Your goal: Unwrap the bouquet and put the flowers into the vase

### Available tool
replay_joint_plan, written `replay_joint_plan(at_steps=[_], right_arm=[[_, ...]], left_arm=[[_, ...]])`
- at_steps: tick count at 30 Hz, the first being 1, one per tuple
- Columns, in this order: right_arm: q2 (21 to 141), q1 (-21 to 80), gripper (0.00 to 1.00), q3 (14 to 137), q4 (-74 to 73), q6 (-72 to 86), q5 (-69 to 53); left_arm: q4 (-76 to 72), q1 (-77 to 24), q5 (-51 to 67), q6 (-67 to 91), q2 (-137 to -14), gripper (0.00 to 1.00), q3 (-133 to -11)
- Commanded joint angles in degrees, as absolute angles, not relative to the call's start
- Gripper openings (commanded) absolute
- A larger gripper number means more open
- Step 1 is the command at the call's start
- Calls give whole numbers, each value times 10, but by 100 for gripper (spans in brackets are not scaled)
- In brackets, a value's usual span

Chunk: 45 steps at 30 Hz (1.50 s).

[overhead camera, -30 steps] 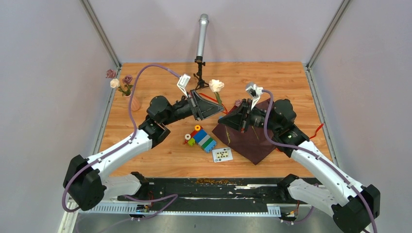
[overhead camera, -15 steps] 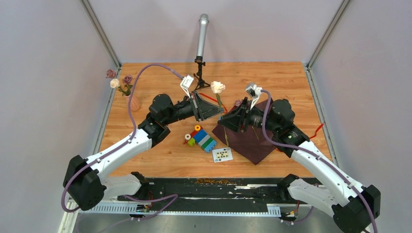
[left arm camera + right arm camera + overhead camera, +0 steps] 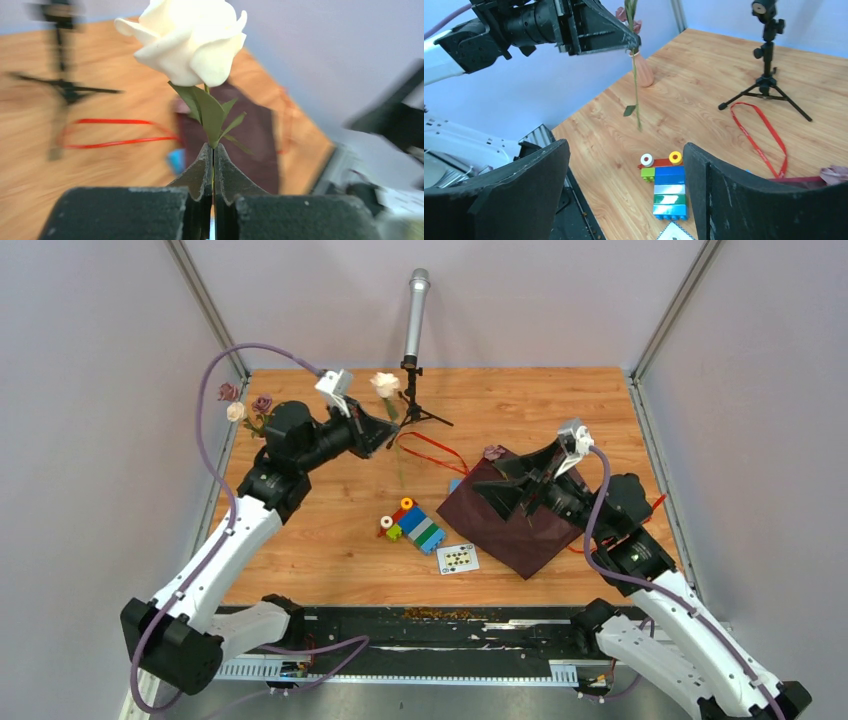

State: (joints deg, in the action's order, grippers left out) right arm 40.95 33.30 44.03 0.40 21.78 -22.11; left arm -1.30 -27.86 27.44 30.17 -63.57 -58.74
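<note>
Cream-white at the head and green below: pinching this rose [image 3: 187,40] by the stem, just under the leaves, with the jaws of the left gripper [image 3: 213,150] pressed together on it. Holding it upright in the air, lower stem hanging free, still well to the right of the salmon vase [image 3: 275,452]. Showing three small roses [image 3: 262,403] standing in that vase. Spreading the jaws of the right gripper [image 3: 625,146] wide, gripping nothing, hovering above the maroon wrap [image 3: 510,530] lying flat on the table [image 3: 330,560]. Leaving one purple rose [image 3: 493,452] at the wrap's far corner, red ribbon [image 3: 425,445] beside it.
</note>
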Motion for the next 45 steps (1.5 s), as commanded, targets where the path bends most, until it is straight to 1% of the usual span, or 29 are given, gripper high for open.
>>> replay_joint_plan(at_steps=[1,3,5,9,13,16,22,26,33,45], right_arm=[[383,335,84,417,-22,196,-159],[373,335,85,404,-23,193,-150],[362,335,85,392,-22,188,-144],[345,335,85,379,-24,175,-138],[326,335,87,366,-26,168,-128],[318,335,87,361,-26,167,-112],[306,335,88,356,-20,167,-98],[306,335,89,358,-20,164,-94],[320,335,89,363,-15,168,-101],[319,335,88,361,-7,179,-104]], left_arm=[[80,-174,176,136,-622,0,-613],[66,-129,112,106,-625,0,-605],[14,-90,37,93,-624,0,-581],[-95,-33,-51,56,-648,0,-565],[-203,-4,-117,9,-677,0,-550],[-249,41,-112,1,-699,0,-547],[-279,85,-115,-10,-722,0,-540],[-312,120,-75,21,-731,0,-522],[-340,127,-31,53,-747,0,-509],[-362,127,-24,57,-772,0,-503]])
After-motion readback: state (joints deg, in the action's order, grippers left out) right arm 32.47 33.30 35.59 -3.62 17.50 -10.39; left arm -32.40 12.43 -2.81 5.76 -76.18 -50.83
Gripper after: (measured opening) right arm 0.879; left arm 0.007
